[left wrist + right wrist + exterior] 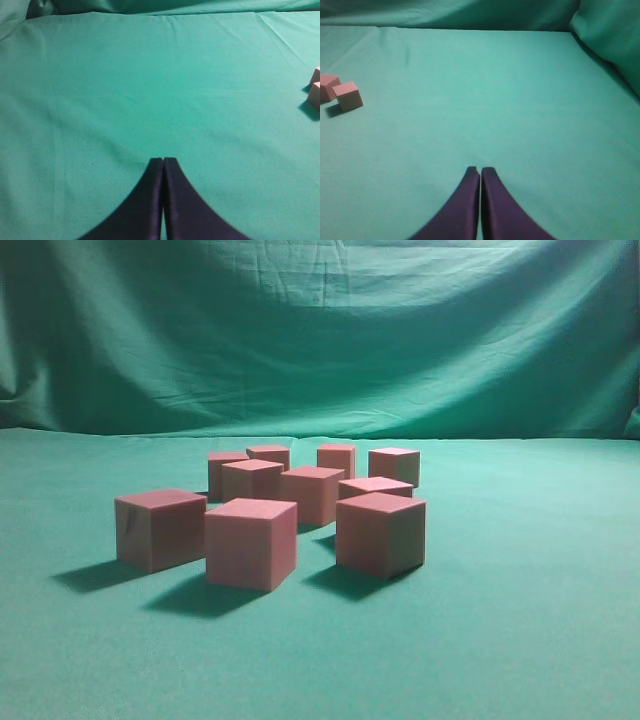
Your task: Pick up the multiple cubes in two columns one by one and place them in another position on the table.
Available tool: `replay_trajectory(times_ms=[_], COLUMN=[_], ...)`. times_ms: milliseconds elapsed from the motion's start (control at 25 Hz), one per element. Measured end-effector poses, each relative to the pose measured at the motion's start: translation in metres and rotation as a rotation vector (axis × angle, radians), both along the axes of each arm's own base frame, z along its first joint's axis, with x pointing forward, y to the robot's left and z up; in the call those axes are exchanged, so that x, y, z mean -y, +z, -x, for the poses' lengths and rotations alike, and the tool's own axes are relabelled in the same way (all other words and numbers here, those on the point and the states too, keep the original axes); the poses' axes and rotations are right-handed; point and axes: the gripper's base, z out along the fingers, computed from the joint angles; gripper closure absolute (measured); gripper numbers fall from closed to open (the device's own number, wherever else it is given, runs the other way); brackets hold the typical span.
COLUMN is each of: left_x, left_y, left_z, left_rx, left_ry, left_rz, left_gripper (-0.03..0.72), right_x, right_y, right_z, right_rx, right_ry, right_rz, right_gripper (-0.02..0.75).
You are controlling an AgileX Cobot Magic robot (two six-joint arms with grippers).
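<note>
Several salmon-red cubes stand in a loose cluster on the green table in the exterior view, where neither arm shows. Two cubes sit at the left edge of the right wrist view, far from my right gripper, which hangs shut and empty over bare cloth. In the left wrist view, parts of two cubes show at the right edge. My left gripper is shut with nothing between its fingers, well to their left.
An upright green cloth backdrop with folds rises behind the table. Bare green cloth stretches in front of both grippers and around the cluster of cubes.
</note>
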Motion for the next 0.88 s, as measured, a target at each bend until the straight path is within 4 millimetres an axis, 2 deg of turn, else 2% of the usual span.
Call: replay_trajectory(times_ms=[880], left_x=[0.0000], left_y=[0.0000], left_z=[0.0000], left_rx=[0.000], left_ry=[0.000], left_rz=[0.000], left_gripper=[0.688], right_x=[0.0000], right_y=[-0.0005], right_z=[0.0002], right_rx=[-0.006], right_ry=[0.001], right_rz=[0.002], right_gripper=[0.738])
